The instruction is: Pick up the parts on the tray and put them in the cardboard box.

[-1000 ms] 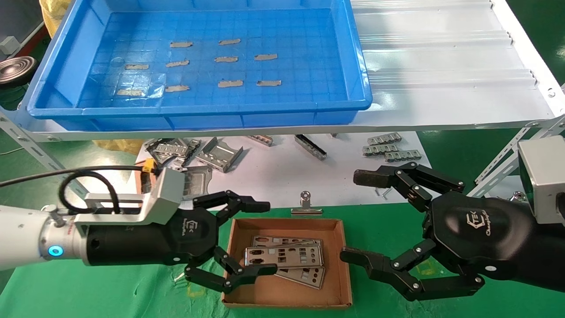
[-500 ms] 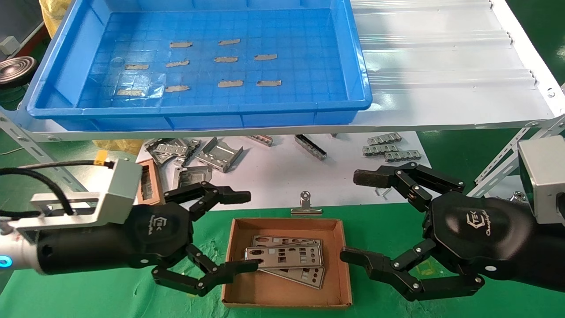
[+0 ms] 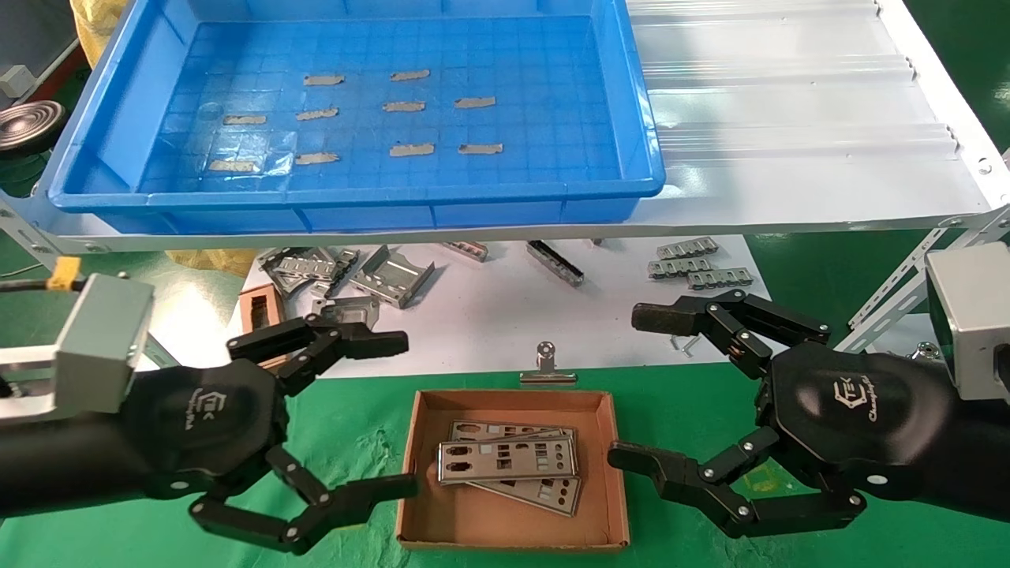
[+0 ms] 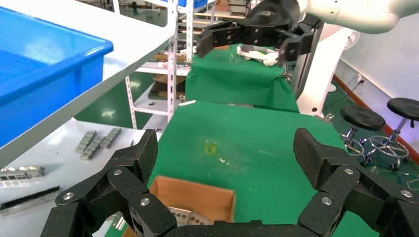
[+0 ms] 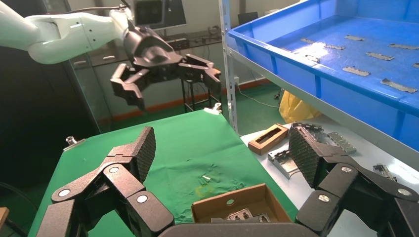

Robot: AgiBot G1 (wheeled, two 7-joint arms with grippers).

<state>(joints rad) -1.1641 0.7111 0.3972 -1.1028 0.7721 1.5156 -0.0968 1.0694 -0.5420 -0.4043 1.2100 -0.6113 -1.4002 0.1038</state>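
Silver punched metal plates [image 3: 513, 465] lie stacked in the shallow brown cardboard box [image 3: 513, 536], lower ones half-hidden, long axes running three-to-nine o'clock, left gripper [image 3: 394, 418] and right gripper [image 3: 631, 386] both spread wide, empty.

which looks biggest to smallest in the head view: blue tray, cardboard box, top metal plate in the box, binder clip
1. The blue tray, largest by far.
2. The cardboard box.
3. The top metal plate, lying inside the box.
4. The binder clip, smallest.
The tray sits farther from the camera, so the order is safe.
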